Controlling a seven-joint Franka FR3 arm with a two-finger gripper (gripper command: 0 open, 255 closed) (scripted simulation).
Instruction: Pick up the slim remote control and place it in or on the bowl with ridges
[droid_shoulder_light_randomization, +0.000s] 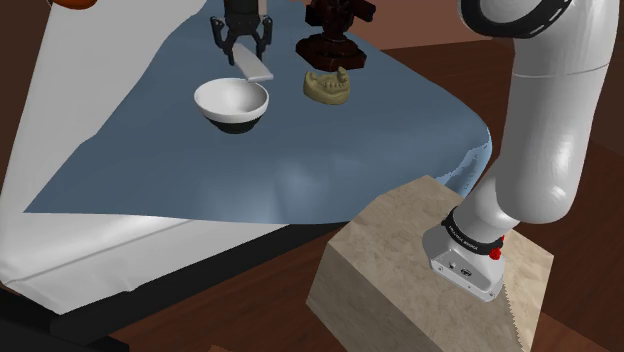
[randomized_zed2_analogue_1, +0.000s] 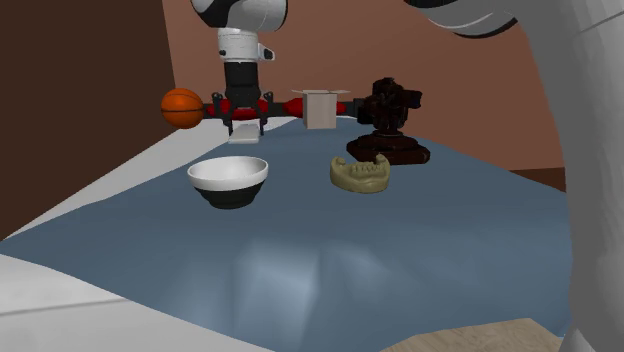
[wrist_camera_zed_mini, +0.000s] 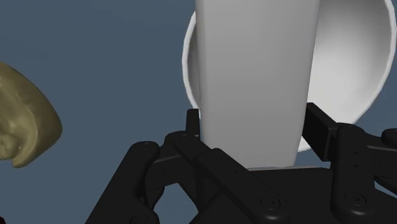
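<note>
Carrying is the step in hand: the fingers (wrist_camera_zed_mini: 322, 129) pinch one end of the pale slim remote (wrist_camera_zed_mini: 254, 76), apparently lifted just behind the white bowl (droid_shoulder_light_randomization: 232, 98). Next, I judge, it must travel over the bowl and be lowered. The wrist view shows the clasp; the shoulder view shows the remote and bowl standing apart.
</note>
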